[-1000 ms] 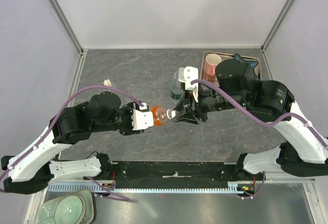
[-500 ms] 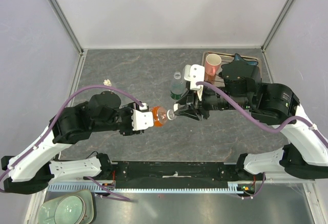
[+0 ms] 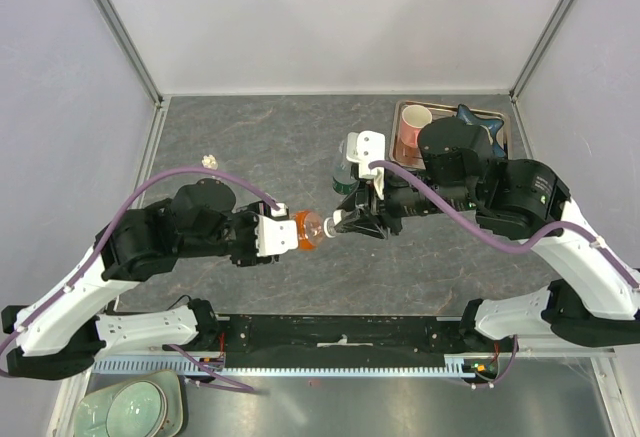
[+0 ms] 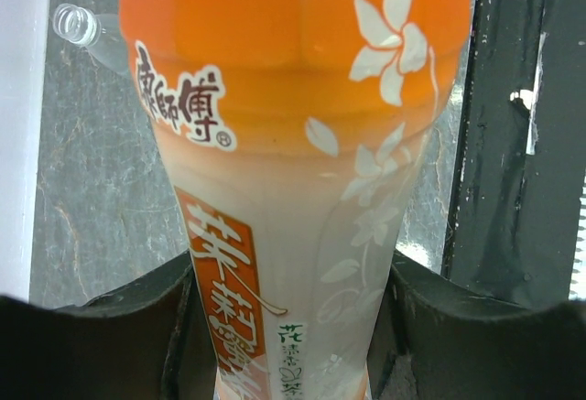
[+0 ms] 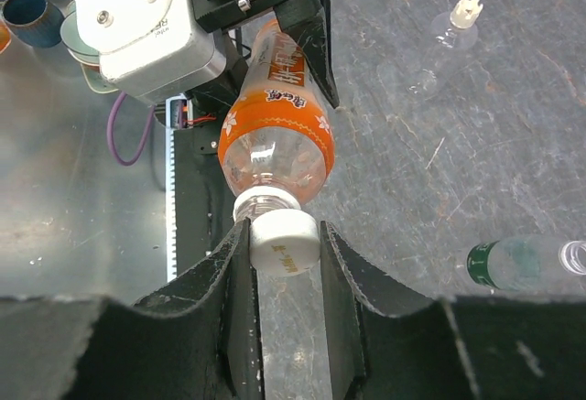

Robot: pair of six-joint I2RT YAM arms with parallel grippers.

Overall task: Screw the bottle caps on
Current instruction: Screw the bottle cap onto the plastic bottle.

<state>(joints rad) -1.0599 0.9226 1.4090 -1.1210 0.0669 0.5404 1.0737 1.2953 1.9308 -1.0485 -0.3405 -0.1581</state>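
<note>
Two grippers share this job. My left gripper (image 3: 278, 234) clamps the orange bottle (image 5: 275, 135) by its body, held tilted above the table (image 3: 250, 137), so it cannot spin. My right gripper (image 5: 284, 267) pinches the white cap (image 5: 285, 243) seated on the neck, placed to twist it tight.

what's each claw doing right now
left claw: closed on the orange bottle
right claw: closed on the white cap at that bottle's neck
</note>
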